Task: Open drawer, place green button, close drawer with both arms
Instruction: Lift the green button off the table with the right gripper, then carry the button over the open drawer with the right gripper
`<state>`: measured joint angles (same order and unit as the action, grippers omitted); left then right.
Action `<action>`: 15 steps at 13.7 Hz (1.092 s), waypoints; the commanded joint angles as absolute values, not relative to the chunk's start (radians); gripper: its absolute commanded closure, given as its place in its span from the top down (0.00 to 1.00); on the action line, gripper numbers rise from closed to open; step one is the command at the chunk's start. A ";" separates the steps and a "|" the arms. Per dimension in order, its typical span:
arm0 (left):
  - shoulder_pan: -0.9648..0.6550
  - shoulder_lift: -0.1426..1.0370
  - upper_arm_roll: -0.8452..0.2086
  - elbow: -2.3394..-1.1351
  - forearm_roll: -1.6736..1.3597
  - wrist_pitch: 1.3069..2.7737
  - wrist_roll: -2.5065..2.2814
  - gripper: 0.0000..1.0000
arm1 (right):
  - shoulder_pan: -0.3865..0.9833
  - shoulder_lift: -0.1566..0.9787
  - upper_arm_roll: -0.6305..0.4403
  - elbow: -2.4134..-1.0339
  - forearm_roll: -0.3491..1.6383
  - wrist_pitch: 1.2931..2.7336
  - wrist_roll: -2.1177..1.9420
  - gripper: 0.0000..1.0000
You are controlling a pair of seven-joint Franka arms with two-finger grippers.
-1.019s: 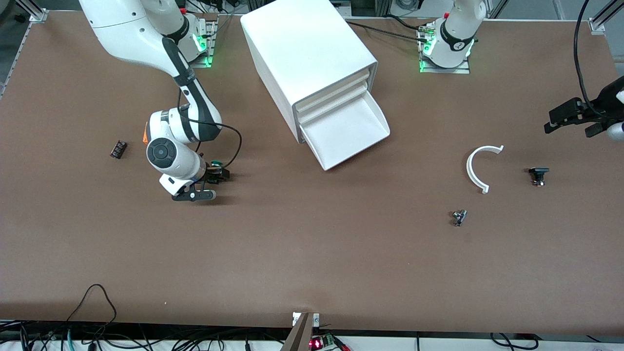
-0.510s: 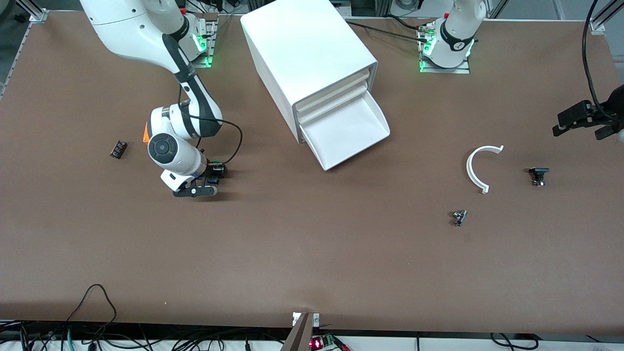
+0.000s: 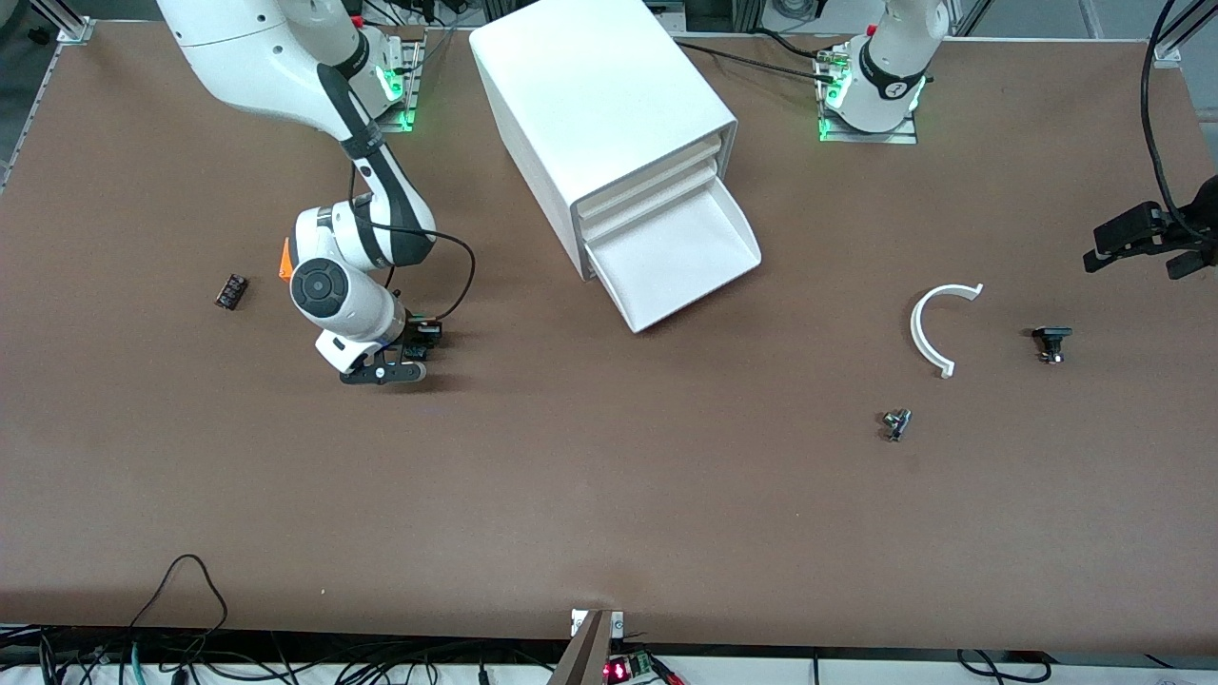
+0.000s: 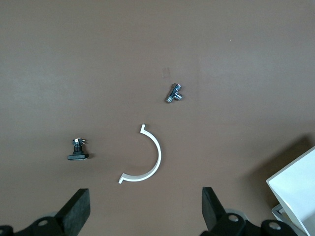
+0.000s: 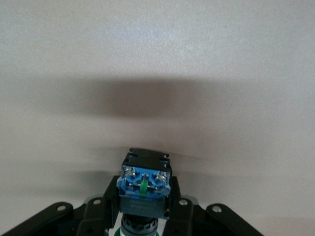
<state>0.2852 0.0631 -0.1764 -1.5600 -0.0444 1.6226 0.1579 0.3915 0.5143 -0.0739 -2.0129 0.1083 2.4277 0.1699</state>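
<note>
Brown tabletop (image 3: 609,495), my right end effector (image 3: 404,357) low at the right arm's end, clamped on the button (image 5: 143,186), drawer (image 3: 680,259) pulled open, my left end effector (image 3: 1147,249) waiting, fingers apart, over the left arm's end.

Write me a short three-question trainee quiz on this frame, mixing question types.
1. True or false: the lowest drawer of the cabinet stands pulled out.
2. What does the right gripper have between its fingers? A) the white curved piece B) the button C) the small metal fitting
3. Fill in: the left gripper, up at the left arm's end of the table, has its fingers ____.

Key: 1 true; 2 B; 3 open.
</note>
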 commanded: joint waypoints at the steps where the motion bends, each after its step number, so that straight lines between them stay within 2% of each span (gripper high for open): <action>1: 0.282 0.095 -0.183 -1.520 -0.015 1.592 0.146 1.00 | 0.390 0.489 -0.067 -1.985 0.107 2.431 0.122 0.33; 5: 0.284 0.091 -0.189 -1.519 -0.014 1.591 0.153 1.00 | 0.388 0.454 -0.058 -1.904 0.109 2.396 -0.001 0.33; 8: 0.284 0.091 -0.192 -1.519 -0.014 1.591 0.155 1.00 | 0.402 0.459 -0.020 -1.743 0.104 2.271 -0.056 0.33; 10: 0.278 0.086 -0.195 -1.520 -0.014 1.589 0.153 1.00 | 0.413 0.457 -0.003 -1.683 0.104 2.241 -0.136 0.33; 12: 0.275 0.084 -0.196 -1.528 -0.012 1.591 0.152 1.00 | 0.413 0.457 0.012 -1.645 0.112 2.237 -0.283 0.33; 15: 0.275 0.067 -0.212 -1.548 -0.014 1.588 0.146 1.00 | 0.413 0.457 0.090 -1.625 0.115 2.235 -0.474 0.33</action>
